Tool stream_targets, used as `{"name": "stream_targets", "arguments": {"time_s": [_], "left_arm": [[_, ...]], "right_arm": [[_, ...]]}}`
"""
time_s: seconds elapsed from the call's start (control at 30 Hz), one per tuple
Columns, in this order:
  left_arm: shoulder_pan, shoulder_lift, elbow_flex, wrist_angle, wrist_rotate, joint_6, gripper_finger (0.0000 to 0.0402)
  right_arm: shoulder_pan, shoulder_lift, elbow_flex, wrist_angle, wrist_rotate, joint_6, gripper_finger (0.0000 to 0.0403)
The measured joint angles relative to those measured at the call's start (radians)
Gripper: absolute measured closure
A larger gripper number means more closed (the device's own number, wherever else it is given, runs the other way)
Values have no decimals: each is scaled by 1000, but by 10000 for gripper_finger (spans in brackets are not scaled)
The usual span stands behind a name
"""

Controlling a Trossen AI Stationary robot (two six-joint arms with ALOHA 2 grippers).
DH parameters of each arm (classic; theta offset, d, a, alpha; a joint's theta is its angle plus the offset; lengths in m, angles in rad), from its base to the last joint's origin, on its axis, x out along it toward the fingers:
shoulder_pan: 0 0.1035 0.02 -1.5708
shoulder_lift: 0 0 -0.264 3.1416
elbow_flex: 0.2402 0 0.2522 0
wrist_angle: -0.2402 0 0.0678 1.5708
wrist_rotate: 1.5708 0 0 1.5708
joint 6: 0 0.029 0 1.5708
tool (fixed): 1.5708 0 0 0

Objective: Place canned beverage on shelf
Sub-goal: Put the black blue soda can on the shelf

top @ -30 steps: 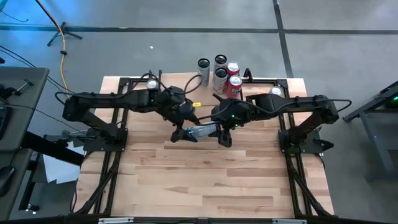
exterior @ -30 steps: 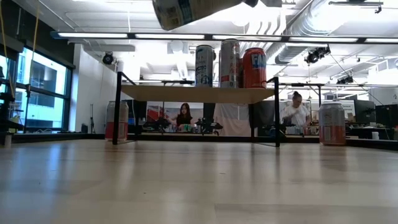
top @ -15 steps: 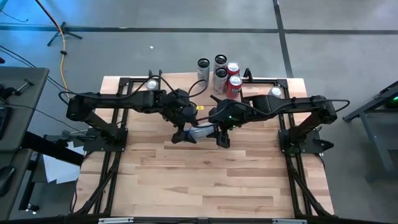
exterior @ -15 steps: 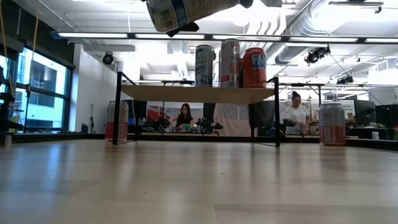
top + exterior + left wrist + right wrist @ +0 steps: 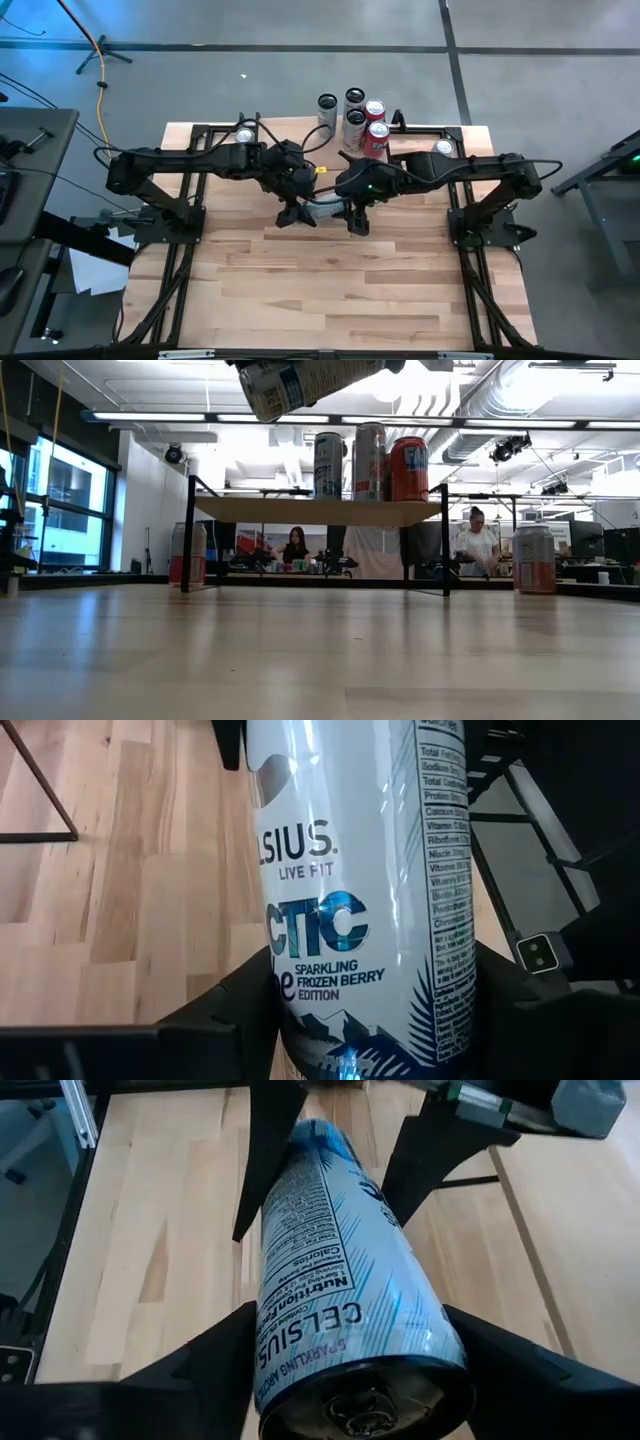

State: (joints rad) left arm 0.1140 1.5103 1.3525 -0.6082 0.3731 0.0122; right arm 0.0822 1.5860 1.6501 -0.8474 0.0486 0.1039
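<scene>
High view, my claws: my left gripper (image 5: 292, 212) and my right gripper (image 5: 353, 218) meet over the middle of the bench (image 5: 330, 300), each at one end of the pale can (image 5: 322, 210), which lies on its side in the air between them.
High view, hidden: my own arms cover part of the shelf (image 5: 395, 129) at the bench's far edge, and I cannot tell from here how tightly either claw sits on the can.
High view, around: five standing cans (image 5: 354, 114) cluster at the far edge, two of them red.
Low view, claws: the can (image 5: 300, 382) hangs tilted at the top, cut off by the frame; my fingers barely show.
Low view, shelf: the shelf (image 5: 315, 511) stands at the far side, three upright cans (image 5: 369, 461) on its plank, with one can (image 5: 187, 553) by its left leg and another can (image 5: 533, 557) off to its right, both on the bench.
Low view, beyond: two people (image 5: 477, 543) sit in the room behind.
Left wrist view, claw: my dark fingers (image 5: 230, 1010) sit either side of the can (image 5: 360, 890), close against it, though I cannot tell if they press.
Right wrist view, claw: my fingers (image 5: 210, 1355) clasp the can's (image 5: 340, 1330) top end; the other claw's fingers (image 5: 430, 1145) flank its far end.
</scene>
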Motion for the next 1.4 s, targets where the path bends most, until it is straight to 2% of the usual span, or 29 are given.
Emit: {"name": "stream_targets", "arguments": {"time_s": [0.17,0.37,0.53,0.67,0.8,0.9,0.97,1.07,1.17,1.27,1.4], "left_arm": [[28,-3,-2,-63,-9,-4,216],[103,-51,-2,-223,-27,-3,216],[148,-155,-3,-216,-39,-8,216],[157,-294,-119,4,-109,-76,216],[159,-463,-364,320,-216,-204,216],[150,-565,-577,619,-362,-288,216],[138,-596,-700,829,-482,-286,216],[125,-590,-837,1069,-655,-211,216],[126,-540,-910,1162,-766,-168,216],[126,-486,-927,1202,-817,-168,216],[121,-404,-924,1286,-822,-163,209]], "right_arm": [[-4,-9,0,18,44,34,73],[-20,-80,2,-19,194,61,65],[-33,-152,2,-53,291,128,63],[-32,-194,-13,-68,353,172,62],[-32,-222,-93,-37,364,228,62],[-32,-234,-188,27,363,268,61],[-32,-234,-245,94,362,288,61],[-32,-234,-313,220,360,292,61],[-32,-233,-350,366,361,317,61],[-36,-225,-367,501,374,338,61],[-48,-186,-359,591,378,341,61]]}}
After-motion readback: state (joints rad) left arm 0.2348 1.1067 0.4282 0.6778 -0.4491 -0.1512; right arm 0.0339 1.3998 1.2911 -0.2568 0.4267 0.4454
